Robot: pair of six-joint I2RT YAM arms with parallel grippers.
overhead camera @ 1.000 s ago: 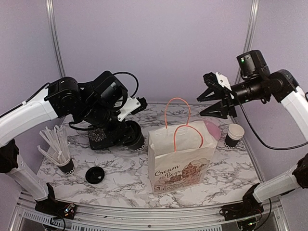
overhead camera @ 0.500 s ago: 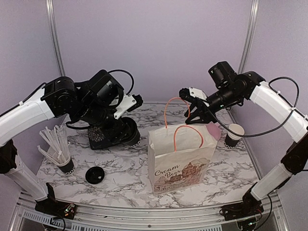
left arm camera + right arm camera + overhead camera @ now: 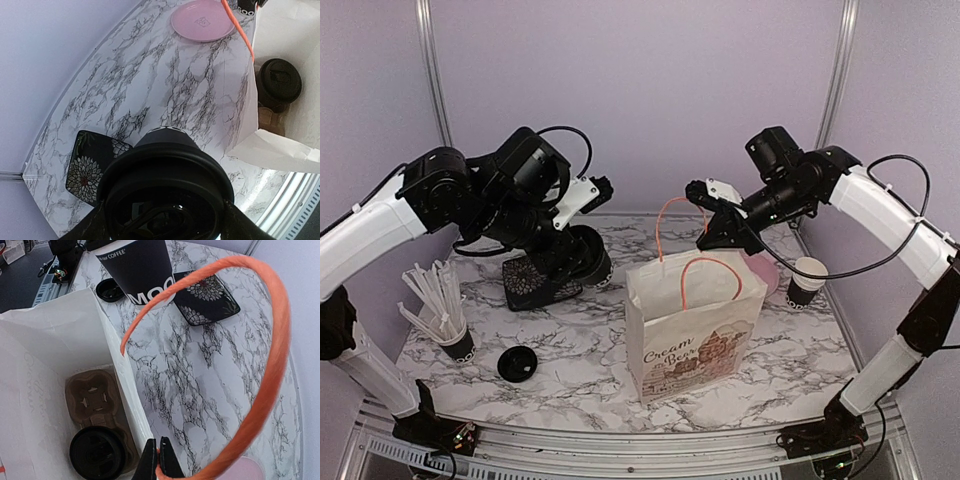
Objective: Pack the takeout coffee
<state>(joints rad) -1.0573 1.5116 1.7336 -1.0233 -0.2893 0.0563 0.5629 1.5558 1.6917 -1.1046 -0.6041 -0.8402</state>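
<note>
Step in hand, as I read it: second coffee going into the bag (image 3: pixel 695 320). Left gripper (image 3: pixel 162 222) clamped round a lidded cup (image 3: pixel 165 175), fingers spread wide by its body; cup carried upright off the table, just left of the bag and near the floral tray (image 3: pixel 530 285). Right gripper (image 3: pixel 159 460) has its fingers pressed together on the rear orange handle (image 3: pixel 270 365), holding it up so the mouth stands open. Inside, a card carrier (image 3: pixel 95 395) lies on the bottom; packed cup (image 3: pixel 97 452) sits lidded in one slot; the slot beside it is bare. Open cup (image 3: pixel 806 280) without lid stands far right, well apart from the loose lid (image 3: pixel 517 364) at front left; both look like later work. Next move, by my judgement: carry the cup over the mouth, stay clear of the handle and the paper wall, lower it straight into the bare slot; release only once seated; right grip should hold until then, or the bag may sag shut.
</note>
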